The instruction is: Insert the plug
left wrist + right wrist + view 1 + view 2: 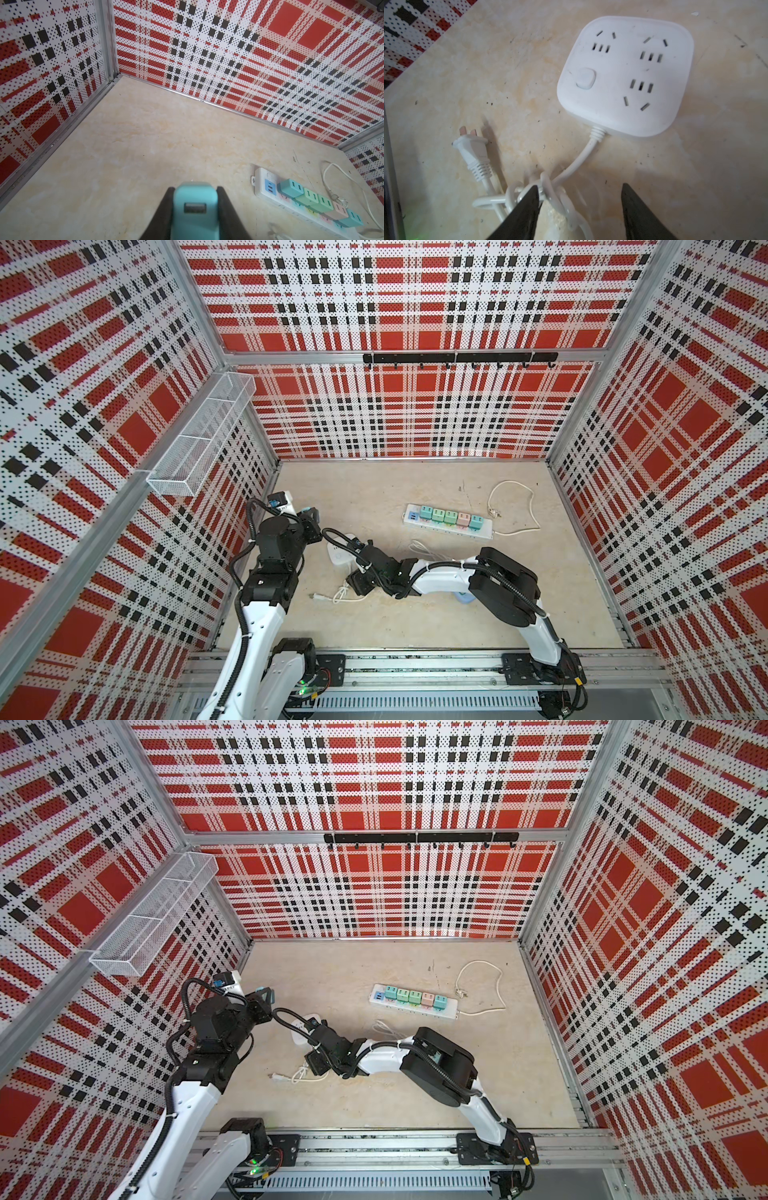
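Left jaws tight, right jaws apart.

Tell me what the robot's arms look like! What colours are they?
Both the left arm and right arm have smooth white sections joined by chunky black joints. Ribbed black hoses run along them. The fingers are black, pointy wedges. A green light glows at the left base.
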Robot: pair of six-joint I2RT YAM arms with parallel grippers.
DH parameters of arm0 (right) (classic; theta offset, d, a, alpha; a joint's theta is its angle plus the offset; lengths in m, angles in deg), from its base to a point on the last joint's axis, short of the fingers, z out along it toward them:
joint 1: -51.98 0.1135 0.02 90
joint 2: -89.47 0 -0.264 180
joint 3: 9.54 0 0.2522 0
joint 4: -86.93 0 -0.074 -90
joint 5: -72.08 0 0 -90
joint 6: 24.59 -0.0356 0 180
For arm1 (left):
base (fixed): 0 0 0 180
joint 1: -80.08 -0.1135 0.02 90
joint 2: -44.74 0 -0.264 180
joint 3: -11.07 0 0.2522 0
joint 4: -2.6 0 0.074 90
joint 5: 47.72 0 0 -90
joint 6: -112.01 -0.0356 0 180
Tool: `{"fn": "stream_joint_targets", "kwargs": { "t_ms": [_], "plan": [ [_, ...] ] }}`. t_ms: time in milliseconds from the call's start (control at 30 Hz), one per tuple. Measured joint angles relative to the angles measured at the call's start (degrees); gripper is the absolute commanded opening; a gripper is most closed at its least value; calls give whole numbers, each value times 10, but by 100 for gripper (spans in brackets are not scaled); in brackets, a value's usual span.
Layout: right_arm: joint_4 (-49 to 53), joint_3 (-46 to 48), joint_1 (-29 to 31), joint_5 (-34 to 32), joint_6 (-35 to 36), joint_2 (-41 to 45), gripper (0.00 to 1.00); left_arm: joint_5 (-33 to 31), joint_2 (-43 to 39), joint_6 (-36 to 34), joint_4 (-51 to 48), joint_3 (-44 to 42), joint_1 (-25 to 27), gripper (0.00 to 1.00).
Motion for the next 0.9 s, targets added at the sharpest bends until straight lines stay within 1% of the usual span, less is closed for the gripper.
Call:
{"fn": "stream_joint_targets", "kwargs": {
  "t_ms": [67, 200, 267, 367, 500, 567, 667, 767, 900],
  "plan": [
    [0, 0, 1, 6, -3, -5, 43, 0, -3, 0, -1, -1, 0, 0],
    [-2, 6, 4, 15, -5, -7, 19, 0, -4, -1, -4, -3, -3, 0],
    [-10, 17, 4, 14, -6, -7, 13, 1, -4, -1, -4, -3, -3, 0],
    [-31, 48, 4, 8, -5, 10, 9, 8, 0, -1, -3, -3, -3, 0],
    [-39, 116, 5, -8, -3, 61, 1, 43, 19, -10, 7, -3, -2, 0],
    [-39, 153, 5, -17, -1, 91, 0, 59, 33, -22, 11, -3, 7, 0],
    [-44, 210, 5, -29, 0, 137, 1, 75, 53, -55, 16, -3, 45, 0],
    [-67, 277, 3, -26, 9, 183, 5, 87, 70, -103, 26, -3, 118, 0],
    [-126, 383, 2, -4, 32, 248, 16, 95, 93, -193, 37, -4, 232, 0]
  ]
}}
